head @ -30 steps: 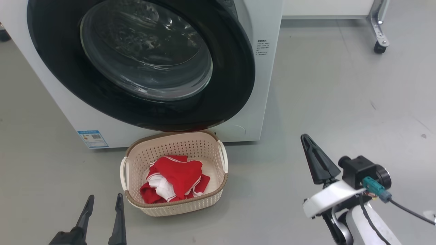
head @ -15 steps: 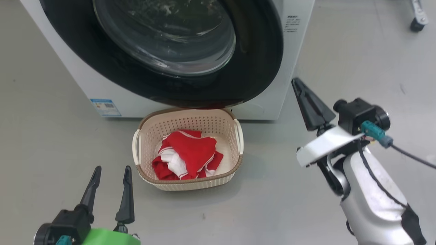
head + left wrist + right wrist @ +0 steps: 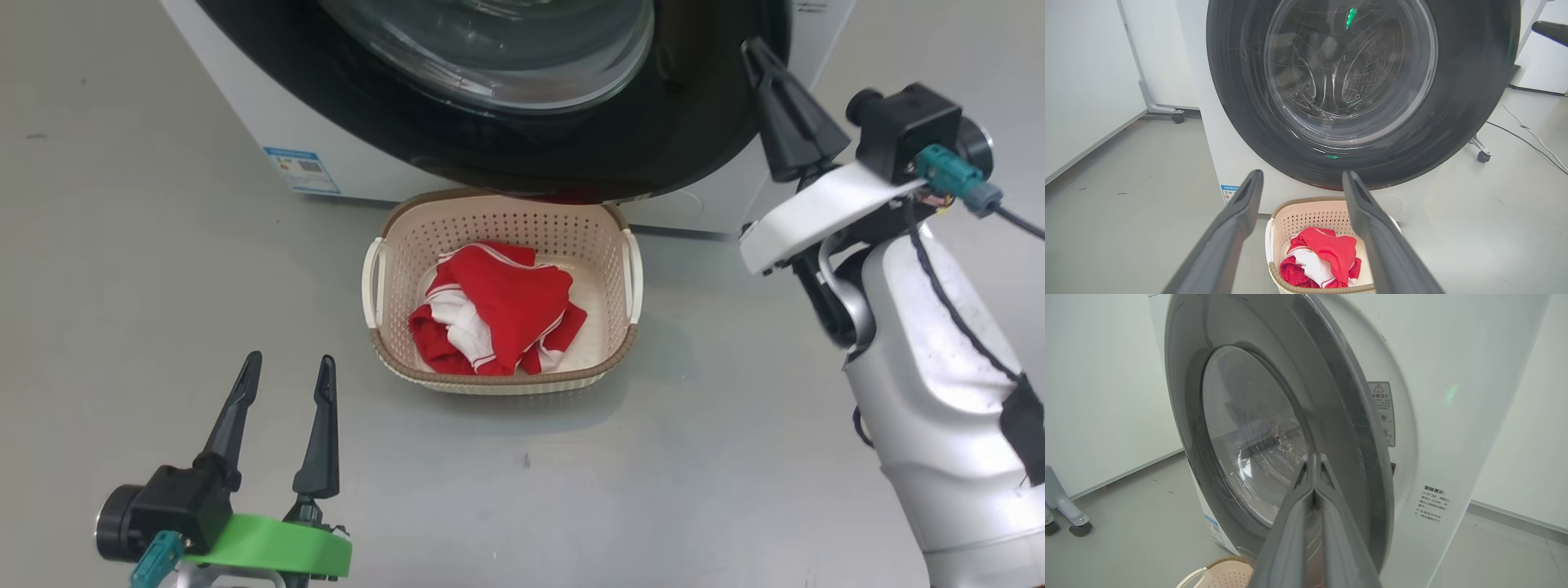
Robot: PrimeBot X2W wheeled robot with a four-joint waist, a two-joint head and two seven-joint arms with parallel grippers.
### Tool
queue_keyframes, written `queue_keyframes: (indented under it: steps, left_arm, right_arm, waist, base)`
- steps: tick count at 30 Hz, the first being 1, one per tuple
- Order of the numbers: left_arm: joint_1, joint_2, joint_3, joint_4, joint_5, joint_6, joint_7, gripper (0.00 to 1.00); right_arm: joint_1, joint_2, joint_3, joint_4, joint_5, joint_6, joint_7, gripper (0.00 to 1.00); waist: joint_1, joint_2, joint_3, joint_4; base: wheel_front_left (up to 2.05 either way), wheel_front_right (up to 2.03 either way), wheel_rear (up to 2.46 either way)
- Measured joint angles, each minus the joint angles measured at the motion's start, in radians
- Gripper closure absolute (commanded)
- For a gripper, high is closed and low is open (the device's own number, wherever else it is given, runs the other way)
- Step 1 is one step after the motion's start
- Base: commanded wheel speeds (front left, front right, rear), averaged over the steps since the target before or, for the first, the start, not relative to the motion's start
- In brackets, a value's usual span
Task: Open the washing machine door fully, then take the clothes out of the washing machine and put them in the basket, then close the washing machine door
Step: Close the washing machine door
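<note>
Head view: low at left, the left gripper (image 3: 290, 359) hangs with fingers apart, holding nothing. In the centre, the basket (image 3: 498, 384) sits just before the washing machine (image 3: 261, 114), with the clothes (image 3: 498, 306) heaped soft inside. Above is the washing machine door (image 3: 653, 139), rigid, hinged and glossy, so I'd push the black rim, not the glass. The right gripper (image 3: 753, 47), fingers pressed together, is beside that rim's right edge; contact unclear.

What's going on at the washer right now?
The clothes lie in the basket on the floor in front of the washer. The right claw, shut, is up by the right edge of the door, which looks slightly ajar in the right wrist view; contact is unclear. The left claw hovers open and empty, left of the basket.
</note>
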Motion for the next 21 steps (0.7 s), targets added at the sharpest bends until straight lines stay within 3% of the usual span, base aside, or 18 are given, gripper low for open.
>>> queue_keyframes:
  steps: [6,21]
  left_arm:
    - [-0.027,-0.007,-0.006,0.013,0.0,-0.016,-0.009,0.0]
    - [-0.059,-0.015,-0.007,0.033,0.005,-0.017,-0.022,0.0]
  right_arm:
    - [-0.082,-0.019,-0.011,0.062,0.001,0.001,0.003,1.0]
    - [-0.172,-0.041,-0.028,0.157,0.034,0.01,-0.007,1.0]
  waist:
    - [0.0,0.0,0.046,0.043]
    - [0.0,0.0,0.09,0.075]
  base:
    - [0.0,0.0,0.0]
    - [0.0,0.0,0.0]
